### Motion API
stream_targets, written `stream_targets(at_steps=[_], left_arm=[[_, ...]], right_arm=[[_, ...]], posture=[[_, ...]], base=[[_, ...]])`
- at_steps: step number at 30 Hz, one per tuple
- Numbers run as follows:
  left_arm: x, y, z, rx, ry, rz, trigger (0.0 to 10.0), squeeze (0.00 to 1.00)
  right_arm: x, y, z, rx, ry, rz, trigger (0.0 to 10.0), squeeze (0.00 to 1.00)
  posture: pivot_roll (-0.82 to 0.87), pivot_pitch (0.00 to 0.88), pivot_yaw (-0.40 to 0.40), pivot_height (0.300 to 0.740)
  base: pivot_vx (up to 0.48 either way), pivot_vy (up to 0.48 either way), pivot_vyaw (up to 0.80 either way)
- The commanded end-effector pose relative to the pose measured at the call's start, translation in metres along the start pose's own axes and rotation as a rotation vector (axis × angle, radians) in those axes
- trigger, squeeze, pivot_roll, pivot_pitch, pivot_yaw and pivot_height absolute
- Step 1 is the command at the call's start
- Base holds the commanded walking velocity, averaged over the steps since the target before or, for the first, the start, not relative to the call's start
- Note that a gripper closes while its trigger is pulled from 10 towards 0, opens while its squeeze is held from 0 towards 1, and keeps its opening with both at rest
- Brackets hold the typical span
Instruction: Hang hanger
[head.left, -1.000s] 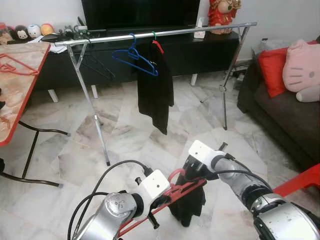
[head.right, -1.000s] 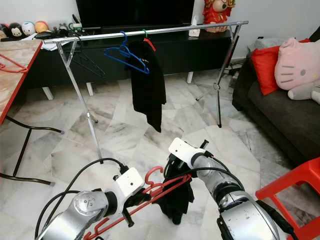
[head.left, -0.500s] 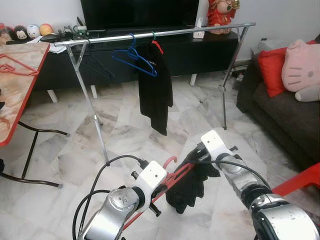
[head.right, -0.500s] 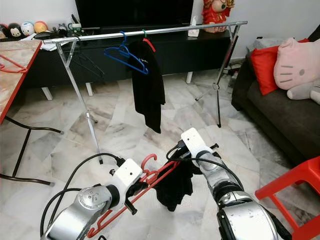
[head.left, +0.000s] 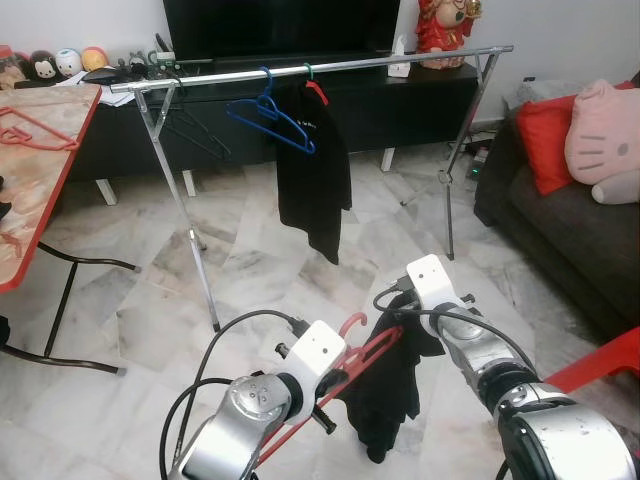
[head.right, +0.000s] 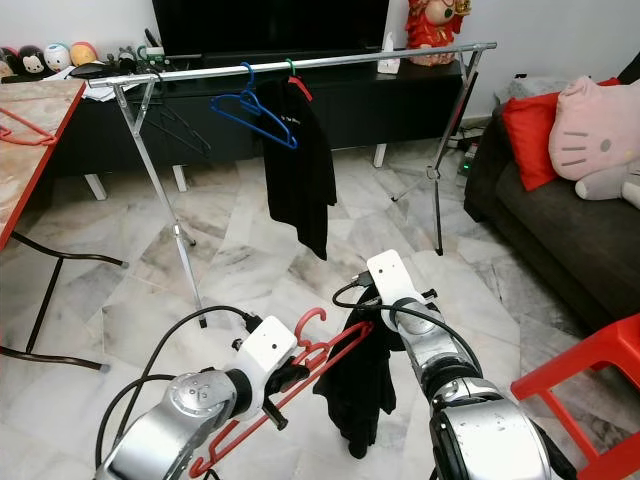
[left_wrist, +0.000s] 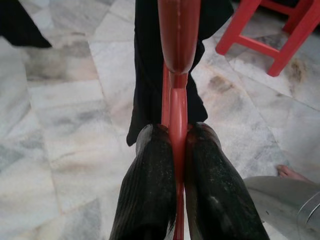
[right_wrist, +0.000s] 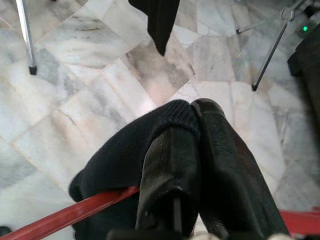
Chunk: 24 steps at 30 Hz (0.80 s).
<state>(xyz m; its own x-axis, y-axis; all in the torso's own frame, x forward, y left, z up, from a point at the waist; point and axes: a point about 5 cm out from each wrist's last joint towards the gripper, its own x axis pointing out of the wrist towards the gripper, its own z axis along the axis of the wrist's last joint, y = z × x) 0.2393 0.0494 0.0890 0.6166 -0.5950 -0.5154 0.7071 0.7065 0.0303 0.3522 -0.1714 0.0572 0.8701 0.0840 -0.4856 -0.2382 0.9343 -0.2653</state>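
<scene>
Head cam first: the red hanger (head.right: 300, 375) sits low in front of the robot, well short of the silver clothes rail (head.left: 310, 68) up at 12 o'clock. Its long axis runs diagonally from about 7 to 1 o'clock, hook (head.left: 350, 322) curling upward. A black garment (head.left: 385, 400) droops off its upper end. The left gripper (head.left: 335, 385) has it near the middle, the right gripper (head.right: 372, 322) is at the garment end. On the rail there's a blue hanger (head.left: 268, 112) and a hung black shirt (head.left: 312, 170) side by side. Red-edged table (head.left: 40, 160) at 9 o'clock, sofa with a pink plush cushion (head.left: 605, 130) at 3.

Left wrist cam gives what the head cam can't: both fingers (left_wrist: 150, 190) squeezed tight on the red bar, which runs straight away from the camera, with the garment hanging beyond and a red stool (left_wrist: 280, 35) on the marble floor (left_wrist: 60, 125).

Right wrist cam: fingers (right_wrist: 165, 175) pinched narrow on a fold of black cloth, the red bar crossing underneath.
</scene>
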Motion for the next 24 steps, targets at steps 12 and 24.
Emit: stream_targets(at_steps=[12, 24], left_arm=[[0.017, 0.003, 0.020, -0.069, -0.057, 0.065, 10.0, 0.00], [0.018, -0.011, 0.012, -0.105, -0.037, -0.104, 10.0, 0.00]], right_arm=[[0.002, 0.000, 0.018, 0.154, -0.045, -0.016, 10.0, 0.00], [0.003, -0.002, 0.045, 0.036, -0.132, 0.031, 10.0, 0.00]], posture=[[0.10, 0.000, -0.067, 0.716], [0.10, 0.000, -0.068, 0.716]], base=[[0.000, 0.000, 0.00], [0.000, 0.000, 0.00]])
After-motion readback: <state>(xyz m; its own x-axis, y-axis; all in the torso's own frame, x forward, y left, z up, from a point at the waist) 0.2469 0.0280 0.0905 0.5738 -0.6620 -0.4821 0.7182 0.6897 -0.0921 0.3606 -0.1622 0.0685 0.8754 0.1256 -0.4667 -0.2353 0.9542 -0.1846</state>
